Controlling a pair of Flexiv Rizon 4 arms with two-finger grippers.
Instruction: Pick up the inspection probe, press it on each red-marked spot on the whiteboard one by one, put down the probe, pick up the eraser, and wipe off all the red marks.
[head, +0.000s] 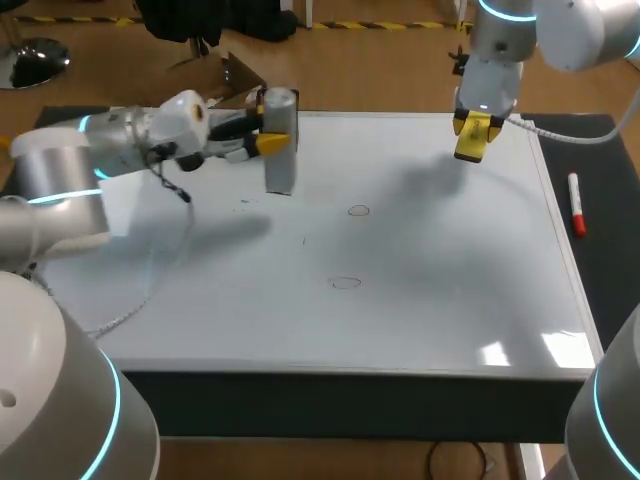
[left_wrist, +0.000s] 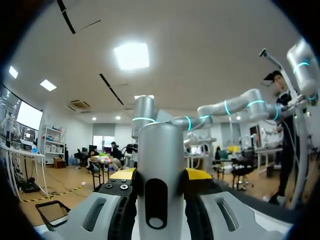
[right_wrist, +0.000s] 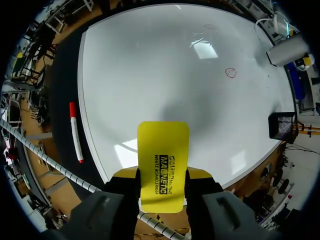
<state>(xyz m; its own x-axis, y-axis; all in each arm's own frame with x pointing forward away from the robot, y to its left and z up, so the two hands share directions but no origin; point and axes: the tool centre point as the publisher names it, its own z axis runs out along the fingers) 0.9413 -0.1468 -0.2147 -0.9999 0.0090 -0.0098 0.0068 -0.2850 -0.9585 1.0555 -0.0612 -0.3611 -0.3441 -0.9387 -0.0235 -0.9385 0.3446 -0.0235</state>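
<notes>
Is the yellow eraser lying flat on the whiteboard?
No, the right gripper holds the yellow eraser between its fingers, up above the whiteboard.

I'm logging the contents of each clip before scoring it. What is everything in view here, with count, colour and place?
whiteboard: one, white, covers most of the table
marks: two visible, red ovals, near the whiteboard's middle
probe: one, silver-grey, upright in the left hand at the whiteboard's far left
eraser: one, yellow, in the right hand above the whiteboard's far right corner
marker: one, red and white, on the table just right of the whiteboard
table: one, dark, a strip showing beside the whiteboard
left hand: one, yellow-tipped, shut on the probe
right hand: one, yellow-tipped, shut on the eraser
</notes>
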